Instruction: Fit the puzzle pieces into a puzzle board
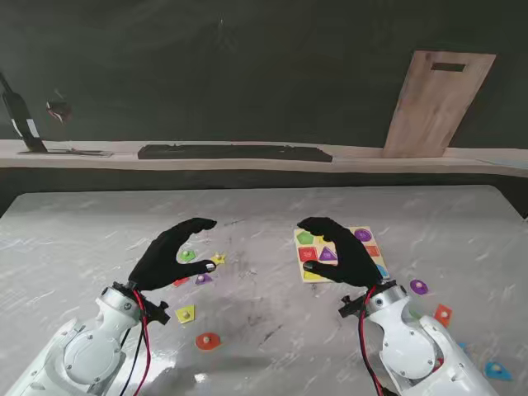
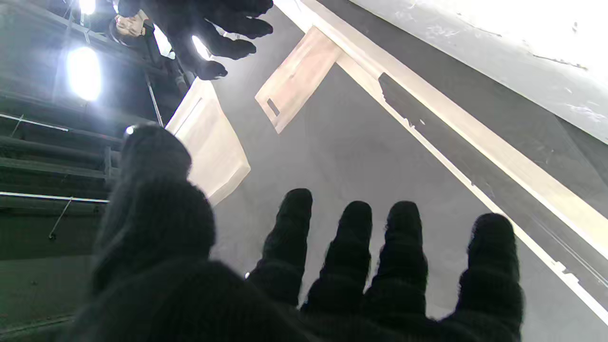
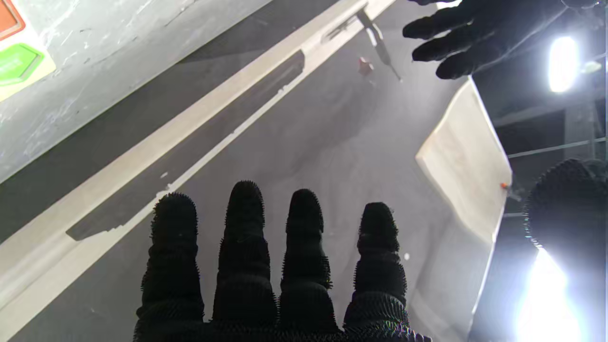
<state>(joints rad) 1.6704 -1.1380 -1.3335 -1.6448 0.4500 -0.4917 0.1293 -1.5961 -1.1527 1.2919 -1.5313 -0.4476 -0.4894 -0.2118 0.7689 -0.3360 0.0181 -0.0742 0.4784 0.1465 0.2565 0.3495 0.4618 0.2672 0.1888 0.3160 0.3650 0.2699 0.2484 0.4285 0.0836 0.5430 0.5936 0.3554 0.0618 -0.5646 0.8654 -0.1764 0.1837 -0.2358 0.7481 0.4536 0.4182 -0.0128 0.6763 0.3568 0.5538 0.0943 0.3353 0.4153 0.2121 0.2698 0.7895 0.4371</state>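
On the surface (image 1: pixel 99 223): one puzzle board and a scatter of loose puzzle pieces, with two black-gloved hands over them.
Hands: two. The left hand (image 1: pixel 169 254) is spread wide and holds nothing; the right hand (image 1: pixel 342 252) is likewise spread and holds nothing, as both wrist views confirm with fingers apart.
Board: one yellow puzzle board (image 1: pixel 307 274), at about 3 o'clock from the surface's middle, partly hidden under the right hand.
Board contents: a green slot (image 1: pixel 305 238), a purple slot (image 1: pixel 363 235), a red slot (image 1: pixel 308 254), a purple triangle (image 1: pixel 327 254) slot and an orange slot (image 1: pixel 372 251), all empty; anything else under the hand cannot be told.
Loose pieces by the left hand: six. A green angular piece (image 1: pixel 188 256) and a yellow star (image 1: pixel 219 258) at its 3 o'clock, a purple piece (image 1: pixel 203 279) and a yellow piece (image 1: pixel 186 313) at its 5 o'clock, an orange round piece (image 1: pixel 207 341) at its 6 o'clock. A red piece beside the wrist is partly hidden.
Loose pieces by the right hand: three clear. A purple round piece (image 1: pixel 419 287) at its 4 o'clock, an orange-red piece (image 1: pixel 443 314) beyond that, a blue piece (image 1: pixel 497 371) at the 5 o'clock corner.
Behind the surface: one wooden cutting board (image 1: pixel 437 103) leaning on the wall at 1 o'clock, one dark flat bar (image 1: pixel 235 153) on the ledge at 12 o'clock.
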